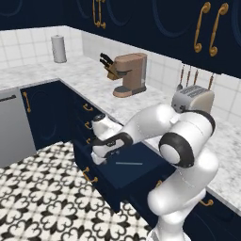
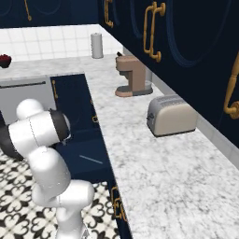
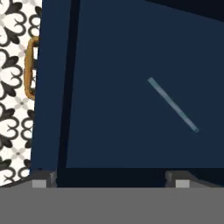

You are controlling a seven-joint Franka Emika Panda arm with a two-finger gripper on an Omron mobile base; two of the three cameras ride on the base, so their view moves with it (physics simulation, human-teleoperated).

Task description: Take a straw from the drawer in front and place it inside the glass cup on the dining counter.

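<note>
Navy drawer (image 3: pixel 131 144); pale straw (image 3: pixel 173 105); brass handle (image 3: pixel 29 68).

My white Franka arm with dark joint bands (image 1: pixel 181 146) rises from the base, bends at a bulky elbow and reaches forward and down to the left in the left base view. The forearm runs low and roughly level, ending in the white hand with its dark two-finger gripper (image 1: pixel 100 159) pointing downward. In the hand view I see the two small dark fingertips (image 3: pixel 43 180) well apart at the bottom edge, so the jaws stand wide, with nothing between them. In the right base view the shoulder and upper links hide the hand.
</note>
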